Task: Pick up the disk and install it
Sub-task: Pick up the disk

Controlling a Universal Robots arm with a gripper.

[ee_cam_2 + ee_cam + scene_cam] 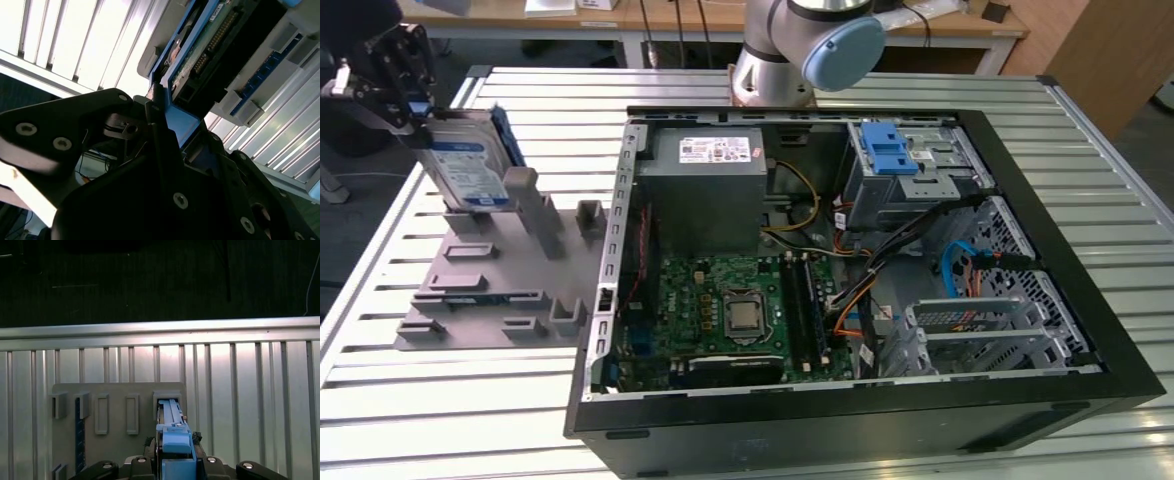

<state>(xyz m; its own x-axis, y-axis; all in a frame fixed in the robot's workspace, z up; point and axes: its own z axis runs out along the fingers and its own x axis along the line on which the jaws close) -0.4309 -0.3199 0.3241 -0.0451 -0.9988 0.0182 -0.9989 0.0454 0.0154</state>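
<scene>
Motherboard (720,305) covers the near floor of the open case (854,410), with a grey power supply (707,190) and a drive cage (914,165) at its far wall. Beside the case, on the exterior view's left, a grey holder (480,290) has several slots. The disk (464,170) stands upright at 1 far slot; whether its lower edge sits inside is unclear. The gripper (411,115) is clenched on the disk's top edge.

Robotics lab: slatted aluminium bench (454,400), opened computer case (854,425).
</scene>
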